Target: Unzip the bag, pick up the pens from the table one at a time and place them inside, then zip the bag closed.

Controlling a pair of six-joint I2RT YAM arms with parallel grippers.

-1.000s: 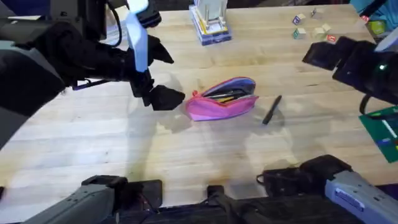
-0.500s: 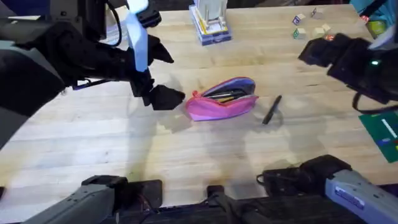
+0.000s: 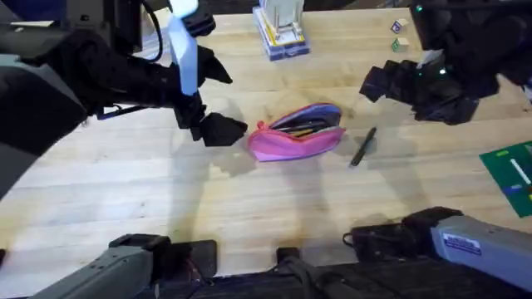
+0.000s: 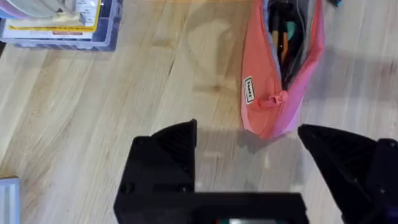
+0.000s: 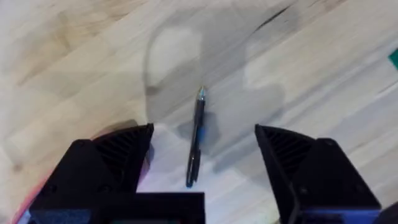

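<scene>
Clutter sits well back from the work: a clear box of supplies point(image 3: 280, 31), small blocks point(image 3: 399, 26), a green mat point(image 3: 513, 176). One pink bag point(image 3: 297, 131) lies unzipped mid-table point(image 3: 249, 199), one black pen point(image 3: 363, 146) just beside it. Left gripper point(image 4: 249, 155) is spread at the bag's zipper end; right gripper point(image 5: 204, 155) is spread above the pen

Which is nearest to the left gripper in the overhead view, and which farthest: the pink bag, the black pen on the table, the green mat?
From the left gripper:
1. The bag, just beside it, mid-table.
2. The pen, beyond the bag, on the table.
3. The green mat, at the far right edge.
</scene>
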